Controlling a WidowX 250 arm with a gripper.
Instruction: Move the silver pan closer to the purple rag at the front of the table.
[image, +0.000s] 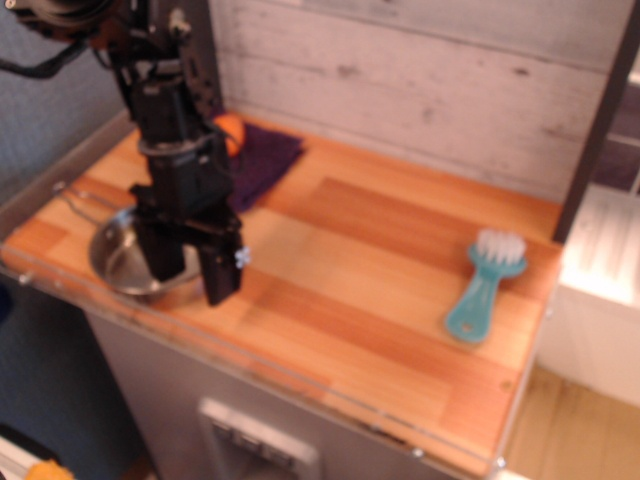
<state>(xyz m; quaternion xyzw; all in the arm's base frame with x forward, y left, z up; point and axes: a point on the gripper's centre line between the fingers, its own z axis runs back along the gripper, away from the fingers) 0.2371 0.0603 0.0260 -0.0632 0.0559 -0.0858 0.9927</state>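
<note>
The silver pan (118, 262) sits near the front-left edge of the wooden table (380, 250), its wire handle pointing back-left. My gripper (193, 283) hangs over the pan's right rim with its two black fingers apart, one inside the pan and one outside on the table. The purple rag (258, 162) lies at the back left by the wall, behind the arm and partly hidden by it. The frame is blurred.
An orange ball-like object (229, 128) rests on the rag's left part. A teal dish brush (482, 286) with white bristles lies at the right. The clear acrylic rim (60, 290) runs just in front of the pan. A plank wall stands behind.
</note>
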